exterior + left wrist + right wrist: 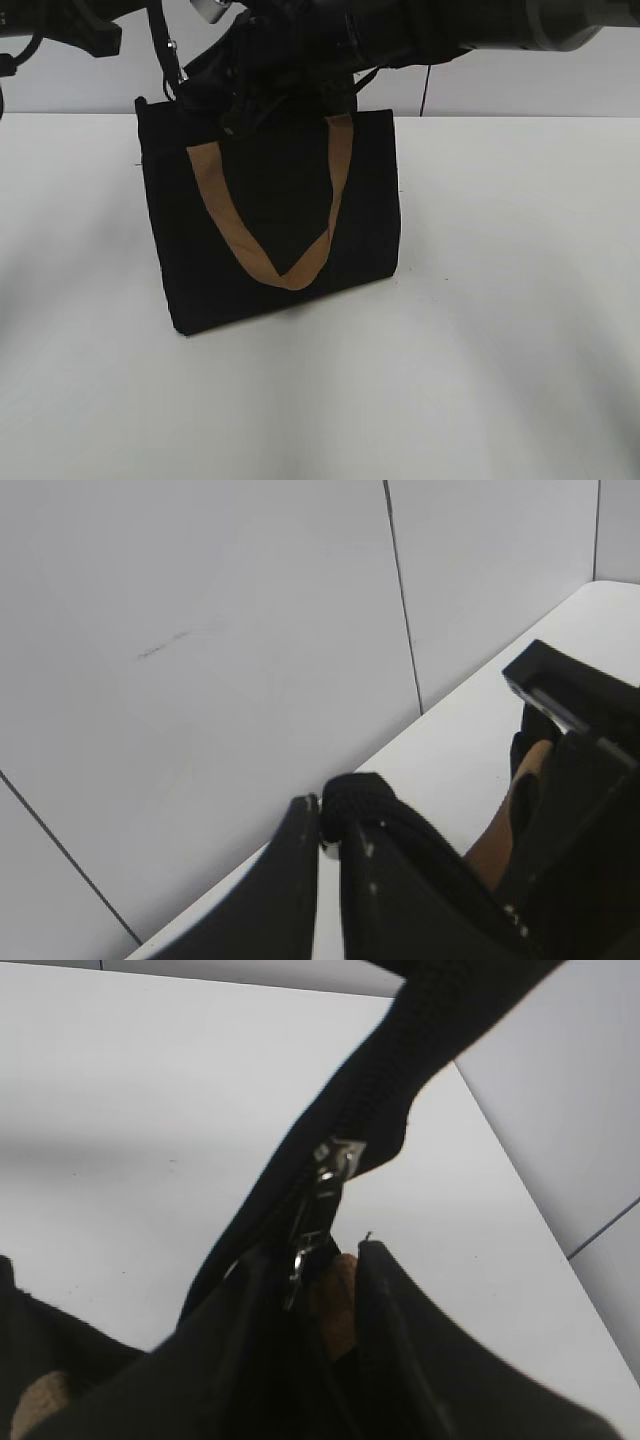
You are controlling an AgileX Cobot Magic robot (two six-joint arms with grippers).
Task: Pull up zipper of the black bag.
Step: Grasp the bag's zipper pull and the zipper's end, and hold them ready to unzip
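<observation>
The black bag (pixel 280 220) stands upright on the white table, one tan strap handle (pixel 270 265) hanging in a V down its front. Both arms crowd its top edge and hide most of the zipper in the exterior view. My left gripper (pixel 328 825) is shut on a lump of black fabric at the bag's end (pixel 358 792); it sits outside the exterior view. In the right wrist view the zipper (pixel 380 1080) stretches taut away from me, with its silver slider (pixel 335 1157). My right gripper (pixel 310 1260) is part open at the silver pull tab (pixel 303 1248).
The white table (pixel 500 300) lies bare around the bag, with a grey panelled wall (pixel 200 630) behind it. The right arm's body (pixel 570 700) shows close by in the left wrist view. Black zipper tape (pixel 335 1295) sits between the right fingers.
</observation>
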